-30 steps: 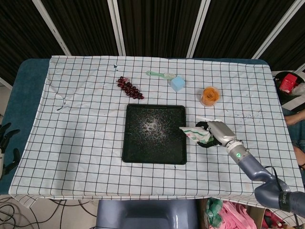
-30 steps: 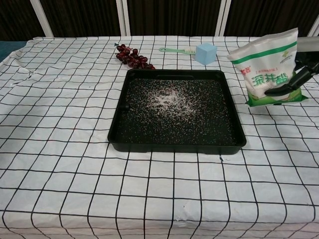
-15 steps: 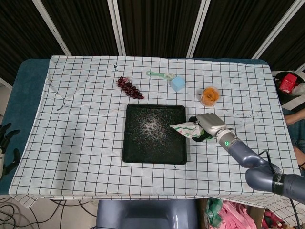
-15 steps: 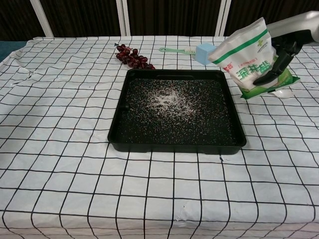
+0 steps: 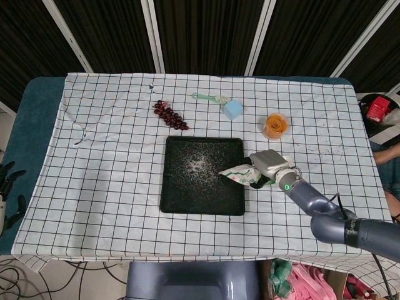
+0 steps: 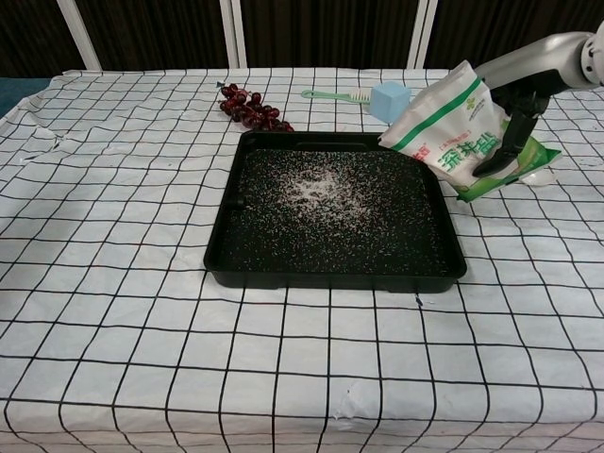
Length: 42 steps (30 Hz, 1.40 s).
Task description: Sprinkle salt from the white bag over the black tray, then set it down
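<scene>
The black tray [image 5: 201, 187] [image 6: 326, 270] lies mid-table with white salt grains scattered over its floor. My right hand [image 5: 270, 164] [image 6: 514, 118] grips the white bag [image 5: 239, 175] [image 6: 445, 129], which has green trim and print. The bag is tilted, its top corner leaning over the tray's right rim. My left hand [image 5: 7, 190] hangs off the table's left edge, fingers apart, holding nothing.
Behind the tray lie a bunch of dark red grapes [image 5: 170, 115] [image 6: 250, 107], a green brush [image 5: 211, 98] [image 6: 334, 94] and a light blue cube [image 5: 233, 109] [image 6: 389, 100]. An orange cup [image 5: 275, 125] stands just behind my right hand.
My right hand has carried the bag leftward, from beside the tray to over its right rim, and tipped it further towards the tray. The left hand has not moved.
</scene>
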Each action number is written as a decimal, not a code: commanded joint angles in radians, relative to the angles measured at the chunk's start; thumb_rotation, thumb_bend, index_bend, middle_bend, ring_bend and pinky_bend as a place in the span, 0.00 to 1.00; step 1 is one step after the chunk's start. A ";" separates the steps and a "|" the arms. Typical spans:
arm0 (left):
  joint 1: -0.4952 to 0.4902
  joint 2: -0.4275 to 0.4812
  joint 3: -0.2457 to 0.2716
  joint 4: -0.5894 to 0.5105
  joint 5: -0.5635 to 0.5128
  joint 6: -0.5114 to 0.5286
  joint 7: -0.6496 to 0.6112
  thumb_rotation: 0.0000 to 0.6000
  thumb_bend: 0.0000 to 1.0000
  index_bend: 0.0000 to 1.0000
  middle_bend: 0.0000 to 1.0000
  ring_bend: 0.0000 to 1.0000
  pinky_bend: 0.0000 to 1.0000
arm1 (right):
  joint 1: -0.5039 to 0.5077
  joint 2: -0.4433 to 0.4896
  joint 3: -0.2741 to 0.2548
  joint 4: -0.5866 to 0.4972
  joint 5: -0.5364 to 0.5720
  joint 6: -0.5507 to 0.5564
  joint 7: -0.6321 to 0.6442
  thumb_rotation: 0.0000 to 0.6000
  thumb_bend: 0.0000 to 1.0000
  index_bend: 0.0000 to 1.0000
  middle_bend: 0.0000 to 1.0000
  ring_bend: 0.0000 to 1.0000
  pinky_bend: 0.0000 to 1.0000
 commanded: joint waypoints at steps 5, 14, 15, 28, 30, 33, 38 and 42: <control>-0.001 -0.001 -0.001 -0.004 -0.006 -0.006 0.006 1.00 0.61 0.21 0.06 0.00 0.00 | 0.077 0.014 -0.052 -0.027 0.082 0.025 -0.069 1.00 0.48 0.49 0.42 0.51 0.57; -0.001 0.001 -0.003 -0.006 -0.012 -0.009 0.003 1.00 0.61 0.21 0.06 0.00 0.00 | 0.156 0.031 -0.091 -0.046 0.162 0.033 -0.120 1.00 0.50 0.50 0.45 0.52 0.58; -0.001 0.001 -0.003 -0.007 -0.012 -0.009 0.002 1.00 0.61 0.21 0.06 0.00 0.00 | 0.163 0.031 -0.095 -0.046 0.167 0.034 -0.126 1.00 0.50 0.50 0.45 0.53 0.58; 0.000 0.002 -0.001 -0.008 -0.008 -0.007 0.000 1.00 0.61 0.21 0.06 0.00 0.00 | 0.288 0.018 -0.194 -0.082 0.289 0.121 -0.278 1.00 0.50 0.51 0.45 0.53 0.59; 0.001 0.002 -0.001 -0.008 -0.008 -0.006 -0.001 1.00 0.61 0.21 0.06 0.00 0.00 | 0.300 0.011 -0.206 -0.090 0.304 0.152 -0.305 1.00 0.51 0.51 0.46 0.54 0.59; 0.001 0.002 -0.001 -0.009 -0.008 -0.005 -0.001 1.00 0.61 0.21 0.06 0.00 0.00 | 0.313 0.002 -0.218 -0.097 0.326 0.179 -0.335 1.00 0.51 0.51 0.46 0.54 0.59; 0.001 0.001 -0.001 -0.010 -0.010 -0.008 0.001 1.00 0.61 0.21 0.06 0.00 0.00 | 0.334 -0.010 -0.237 -0.100 0.361 0.212 -0.388 1.00 0.51 0.52 0.46 0.54 0.60; 0.001 0.001 -0.002 -0.010 -0.010 -0.007 0.001 1.00 0.61 0.21 0.06 0.00 0.00 | 0.347 -0.018 -0.243 -0.104 0.391 0.228 -0.417 1.00 0.51 0.52 0.46 0.54 0.60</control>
